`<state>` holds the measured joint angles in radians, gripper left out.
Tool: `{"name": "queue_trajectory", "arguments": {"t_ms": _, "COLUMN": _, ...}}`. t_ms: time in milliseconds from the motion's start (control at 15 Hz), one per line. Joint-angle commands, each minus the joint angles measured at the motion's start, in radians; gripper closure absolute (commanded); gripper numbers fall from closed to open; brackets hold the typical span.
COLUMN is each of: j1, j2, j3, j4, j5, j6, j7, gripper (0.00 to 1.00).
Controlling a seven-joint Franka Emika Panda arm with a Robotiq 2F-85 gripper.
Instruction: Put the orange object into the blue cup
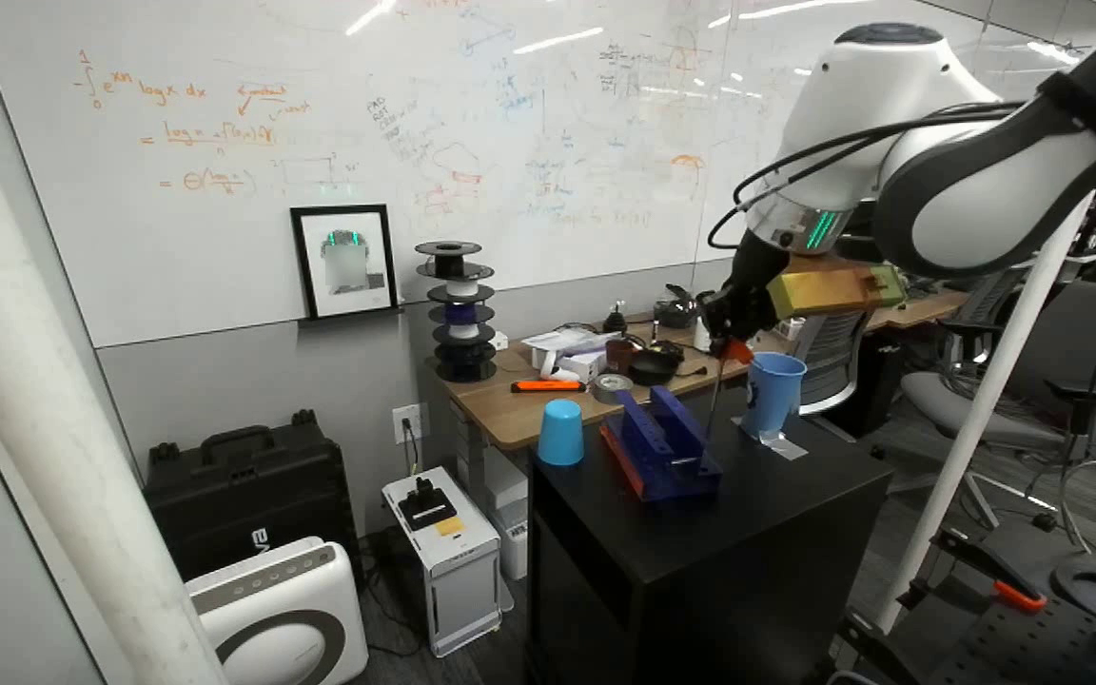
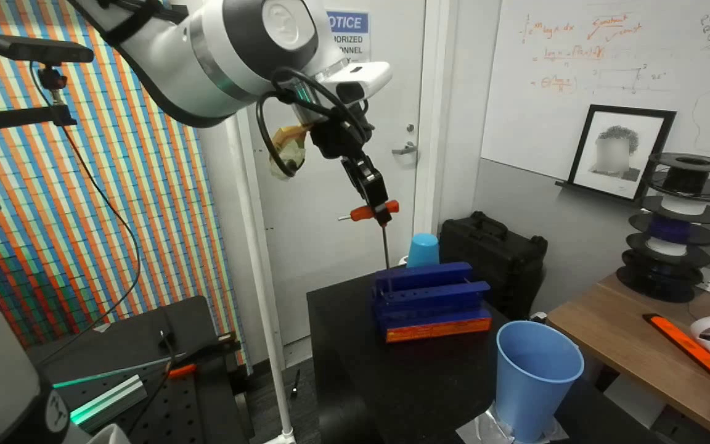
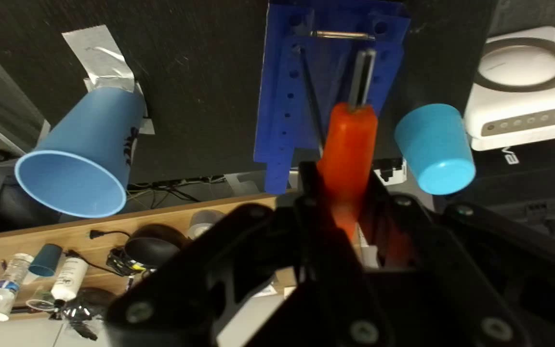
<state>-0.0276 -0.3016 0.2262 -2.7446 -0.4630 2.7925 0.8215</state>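
Claw (image 2: 381,211) is clamped on the orange object (image 3: 347,154), long shaft (image 3: 311,99) pointing down below it, and I'd guess the thing's light and stiff but kinda slick, so mid-handle right above that shaft seems my best hold.

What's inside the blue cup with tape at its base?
Only the inner wall of the blue cup shows, in an exterior view and the wrist view. Its bottom is hidden; can't tell what's down there. Orange-handled tool is outside, held in the gripper.
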Motion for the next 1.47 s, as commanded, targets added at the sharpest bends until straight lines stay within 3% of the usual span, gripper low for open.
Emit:
{"name": "queue_trajectory", "arguments": {"t_ms": 0, "j1": 0.081, "j2": -0.179, "j3": -0.069, "j4": -0.002, "j5": 0.214, "j6": -0.083, "j7": -0.22, "gripper": 0.9}}
{"name": "queue_trajectory", "arguments": {"t_ms": 200, "j1": 0.0, "j2": -0.29, "j3": -0.094, "j4": 0.025, "j5": 0.256, "j6": -0.198, "j7": -0.317, "gripper": 0.9}}
{"name": "queue_trajectory", "arguments": {"t_ms": 400, "j1": -0.134, "j2": -0.298, "j3": -0.112, "j4": 0.083, "j5": 0.217, "j6": -0.225, "j7": -0.344, "gripper": 0.9}}
{"name": "queue_trajectory", "arguments": {"t_ms": 667, "j1": -0.321, "j2": -0.15, "j3": -0.096, "j4": 0.166, "j5": 0.128, "j6": -0.153, "j7": -0.327, "gripper": 0.9}}
{"name": "queue_trajectory", "arguments": {"t_ms": 800, "j1": -0.375, "j2": -0.073, "j3": -0.084, "j4": 0.2, "j5": 0.073, "j6": -0.118, "j7": -0.297, "gripper": 0.9}}
{"name": "queue_trajectory", "arguments": {"t_ms": 1067, "j1": -0.37, "j2": 0.111, "j3": -0.09, "j4": 0.267, "j5": 0.038, "j6": -0.071, "j7": -0.242, "gripper": 0.9}}
{"name": "queue_trajectory", "arguments": {"t_ms": 1400, "j1": -0.255, "j2": 0.281, "j3": -0.139, "j4": 0.331, "j5": 0.038, "j6": -0.075, "j7": -0.2, "gripper": 0.9}}
